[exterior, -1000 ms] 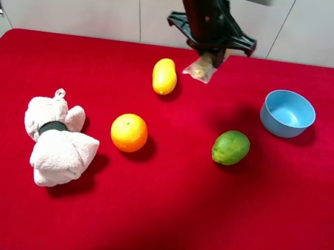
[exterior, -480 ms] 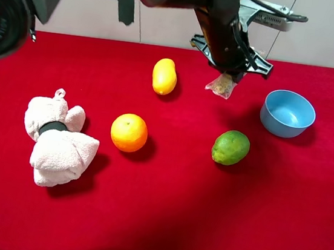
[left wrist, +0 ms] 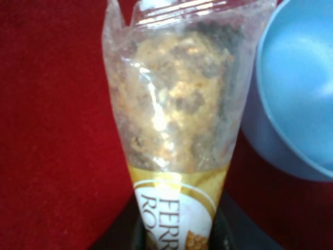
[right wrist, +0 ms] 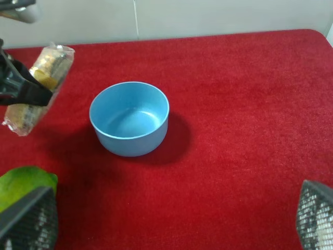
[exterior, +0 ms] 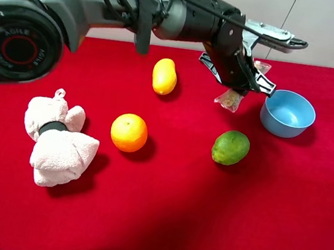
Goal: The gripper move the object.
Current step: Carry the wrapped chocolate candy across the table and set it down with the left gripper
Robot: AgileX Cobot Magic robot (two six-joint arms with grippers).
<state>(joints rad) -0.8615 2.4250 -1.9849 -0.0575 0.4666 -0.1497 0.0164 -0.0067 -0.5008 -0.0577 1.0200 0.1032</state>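
The snack packet (exterior: 230, 100) is clear plastic with yellow-brown contents. My left gripper (exterior: 243, 81) is shut on its middle and holds it above the red table, just left of the blue bowl (exterior: 275, 122). In the left wrist view the packet (left wrist: 177, 99) fills the frame, its lower end clamped in the black gripper (left wrist: 179, 237), with the bowl's wall (left wrist: 260, 135) right beside it. The right wrist view shows the packet (right wrist: 44, 67) in the black claw to the left of the bowl (right wrist: 130, 145). My right gripper (right wrist: 171, 224) is open and empty, well back from the bowl.
A green lime (exterior: 230, 147) lies in front of the packet, also seen in the right wrist view (right wrist: 23, 182). A yellow oval fruit (exterior: 164, 76), an orange (exterior: 129, 132) and a pink plush towel bundle (exterior: 55, 142) lie to the left. The left arm stretches across the table's back.
My left arm has swung right and a little down, carrying the packet from beside the yellow fruit to just left of the blue bowl. Other things have not moved.
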